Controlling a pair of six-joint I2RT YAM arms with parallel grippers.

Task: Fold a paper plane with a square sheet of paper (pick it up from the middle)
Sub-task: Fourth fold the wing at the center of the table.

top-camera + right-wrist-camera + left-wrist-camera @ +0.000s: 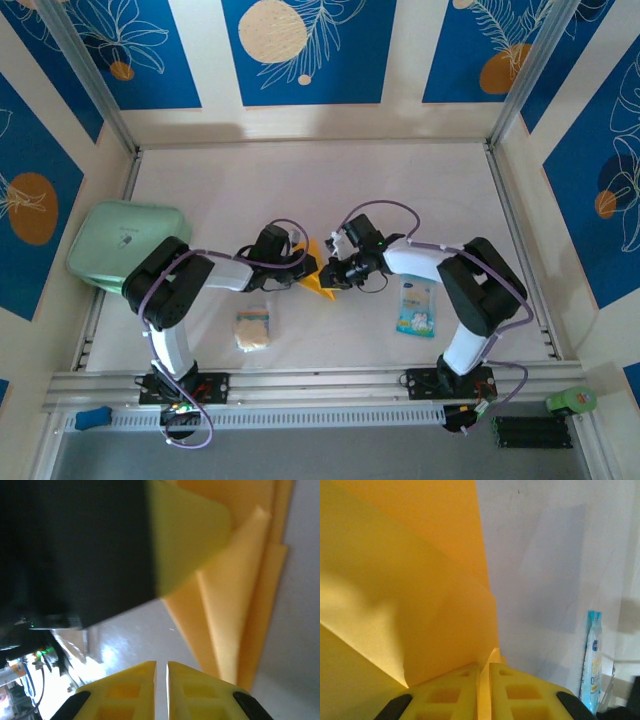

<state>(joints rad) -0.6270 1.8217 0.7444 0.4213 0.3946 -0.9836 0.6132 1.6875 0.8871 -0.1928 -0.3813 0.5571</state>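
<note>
Folded sheet of paper being handled at the middle of the table.
The left gripper is pinching an edge of the orange-yellow sheet, its jaws pressing nearly together. The right gripper is hovering just beside the sheet's layered folds, jaws drawn almost fully together and gripping nothing visible. A spongy square is lying to the sheet's left, a printed packet to its right.

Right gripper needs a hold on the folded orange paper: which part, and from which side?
Probably the stacked folds of the orange paper, edge-on from the right arm's side, opposite the left gripper pinching it. The layers overlap flat and thin, so barely opened jaws would fit.
</note>
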